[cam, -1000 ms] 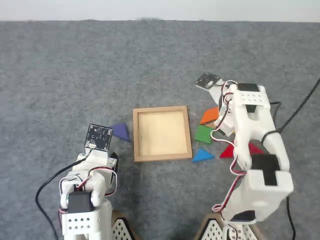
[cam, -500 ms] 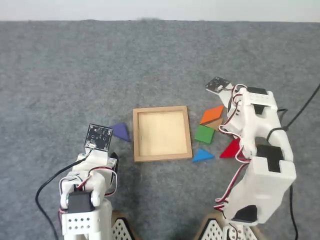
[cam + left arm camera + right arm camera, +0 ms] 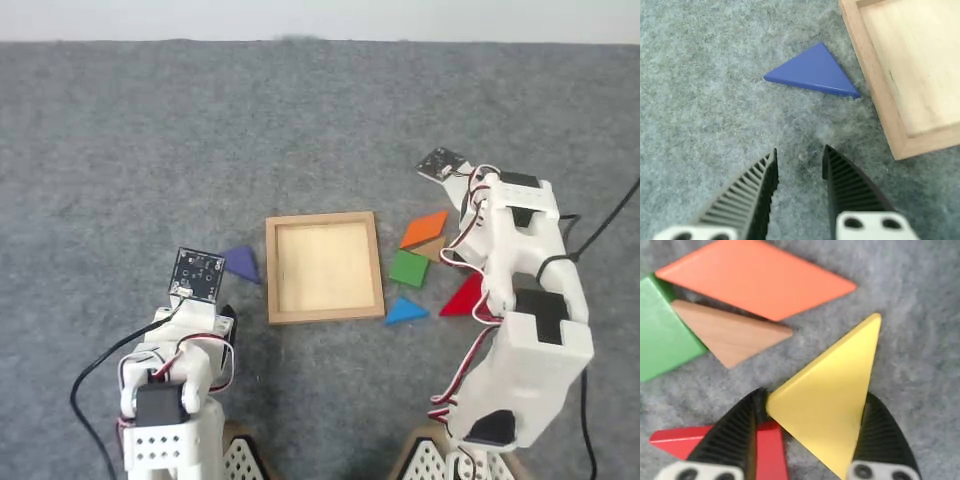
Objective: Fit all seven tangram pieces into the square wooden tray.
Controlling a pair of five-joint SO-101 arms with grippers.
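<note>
Grey felt-covered desk (image 3: pixel 150 130) carries everything.

The right arm (image 3: pixel 520 300) stands on the right side, bent fwd over the cluster of pieces. The left arm (image 3: pixel 170 400) sits low on the left, pulled back nr the front edge.

The square wooden tray (image 3: pixel 272 270) lies flat mid-desk btw the arms. All pieces in view lie outside it.

Pieces, big to small:
- The red triangle (image 3: pixel 463 298) lies flat right of the tray, partly under the right arm.
- The yellow triangle (image 3: pixel 830 395) is gripped edge to edge in the right hand (image 3: pixel 812 400), fingers clenched on two of its sides. In the wrist view it overlaps the red triangle's corner; can't tell if they touch.
- The orange parallelogram (image 3: pixel 424 228) is right of the tray's far corner, flat.
- The green square (image 3: pixel 407 268) is just beside the tray's right rim.
- The dark-blue triangle (image 3: pixel 241 263) is just beside the tray's left rim, one corner pointing at it.
- The wood-brown triangle (image 3: pixel 432 247) is wedged btw the orange parallelogram & green square, touching both.
- The light-blue triangle (image 3: pixel 405 311) is nr the tray's front right corner, apart from the rest.

The left hand (image 3: pixel 800 155) is released: fingers parted w/ bare felt btw them, tips pointing at the dark-blue triangle, short of it.
</note>
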